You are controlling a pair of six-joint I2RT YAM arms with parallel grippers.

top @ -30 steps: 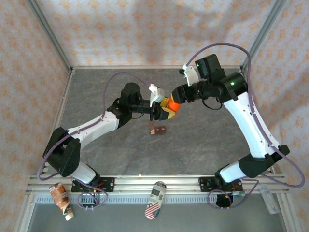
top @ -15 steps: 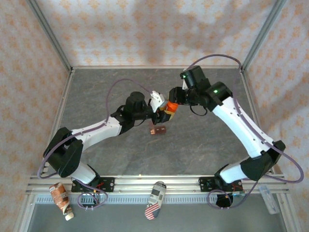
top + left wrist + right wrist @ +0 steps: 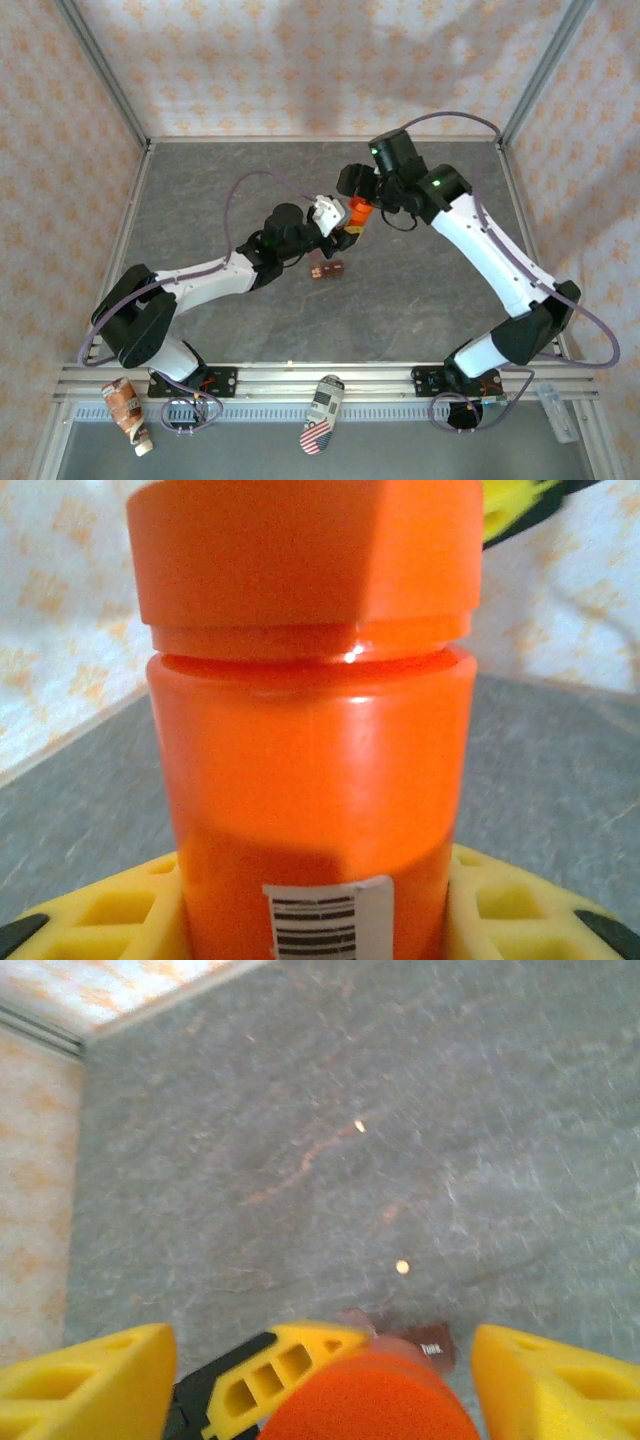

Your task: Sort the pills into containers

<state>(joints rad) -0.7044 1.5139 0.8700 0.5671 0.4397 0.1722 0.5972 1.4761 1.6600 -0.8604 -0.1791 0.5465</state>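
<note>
Orange bottle (image 3: 352,216): I see it near the middle of the grey desk (image 3: 200,180), where the two arms meet. Its cap (image 3: 305,550) sits on it, and a barcode label (image 3: 325,920) is low on its body.
Left end effector (image 3: 342,224): it is closed on the orange bottle. In the left wrist view the yellow fingers (image 3: 100,915) press on the lower body from both sides.
Right end effector (image 3: 358,203): it is over the top of the bottle with the jaws standing wide. In the right wrist view the cap lies between its yellow fingers (image 3: 85,1380). There is a clear gap on one side, so it holds nothing. On the other side I cannot tell if the finger touches the cap.
Container box (image 3: 326,269): small, dark red-brown, flat on the desk. It is just in front of the bottle on the side of the arm bases and apart from both end effectors. In the right wrist view one corner shows past the cap. What is in its compartments I cannot tell.
Pills (image 3: 402,1267): two tiny pale specks lie on the bare desk beyond the box, apart from each other. They are too small for me to be sure of their shape.
Front rail: a crumpled packet (image 3: 128,408) and a flag-patterned item (image 3: 322,412) lie by the arm bases.
</note>
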